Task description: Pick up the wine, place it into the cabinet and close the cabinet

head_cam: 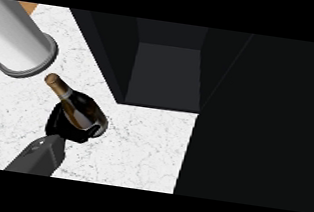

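On marble counter (pixel 139 146), left hand (pixel 71 126) curled round glossy wine bottle (pixel 78 104)

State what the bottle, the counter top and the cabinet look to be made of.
Wine bottle: dark glossy glass by its sheen, with a gold-brown foil-like neck. Counter top: white speckled stone, marble-like, matte. Cabinet: flat black panels, matte; the material itself is unclear. The left hand curls round the bottle.

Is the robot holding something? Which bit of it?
Yes. The left hand has its fingers curled round the lower body of the wine bottle; the neck sticks out free, tilted.
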Robot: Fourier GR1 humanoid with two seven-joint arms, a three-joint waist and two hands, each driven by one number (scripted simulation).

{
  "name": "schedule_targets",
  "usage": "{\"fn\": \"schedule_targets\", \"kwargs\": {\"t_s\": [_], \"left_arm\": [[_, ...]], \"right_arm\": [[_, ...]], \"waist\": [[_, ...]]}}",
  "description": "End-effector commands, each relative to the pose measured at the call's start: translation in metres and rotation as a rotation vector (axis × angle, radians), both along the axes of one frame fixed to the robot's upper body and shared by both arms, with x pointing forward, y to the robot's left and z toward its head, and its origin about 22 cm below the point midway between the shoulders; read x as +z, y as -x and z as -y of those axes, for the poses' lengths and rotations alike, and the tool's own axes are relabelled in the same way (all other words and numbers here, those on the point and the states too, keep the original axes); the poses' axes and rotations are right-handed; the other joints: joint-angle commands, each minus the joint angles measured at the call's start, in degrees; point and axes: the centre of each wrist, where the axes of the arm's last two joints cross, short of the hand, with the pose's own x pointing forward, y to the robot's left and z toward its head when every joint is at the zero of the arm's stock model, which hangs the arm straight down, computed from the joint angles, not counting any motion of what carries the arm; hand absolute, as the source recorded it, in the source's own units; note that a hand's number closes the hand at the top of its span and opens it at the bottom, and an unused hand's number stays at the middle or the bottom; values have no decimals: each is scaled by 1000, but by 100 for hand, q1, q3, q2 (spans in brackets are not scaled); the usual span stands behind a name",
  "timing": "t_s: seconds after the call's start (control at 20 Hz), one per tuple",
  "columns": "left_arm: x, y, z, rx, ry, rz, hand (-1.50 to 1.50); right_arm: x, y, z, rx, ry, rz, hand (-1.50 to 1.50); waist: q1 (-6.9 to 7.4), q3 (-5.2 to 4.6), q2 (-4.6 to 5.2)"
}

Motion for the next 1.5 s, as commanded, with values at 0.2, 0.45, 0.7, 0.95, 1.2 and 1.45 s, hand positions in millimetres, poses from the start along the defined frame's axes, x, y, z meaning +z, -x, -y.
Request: {"fn": "schedule_targets", "kwargs": {"t_s": [0.2,0.45,0.7,0.95,1.2,1.45], "left_arm": [[-29,47,4,171,34,-28,150],[-5,27,-6,141,74,31,150],[10,29,6,83,62,28,150],[30,33,48,-29,57,65,150],[55,36,81,-29,58,47,150],[72,52,120,-34,52,28,150]], "right_arm": [[12,0,7,17,-27,25,-150],[4,11,10,13,-11,21,-150],[6,17,0,0,-20,11,-150],[-3,1,2,21,-10,12,-150],[-1,2,10,4,-56,16,-150],[12,6,-1,31,-17,2,-150]], "waist": [[113,8,-29],[106,11,-38],[117,10,-42],[140,15,-53],[93,11,-34],[91,6,-32]]}}
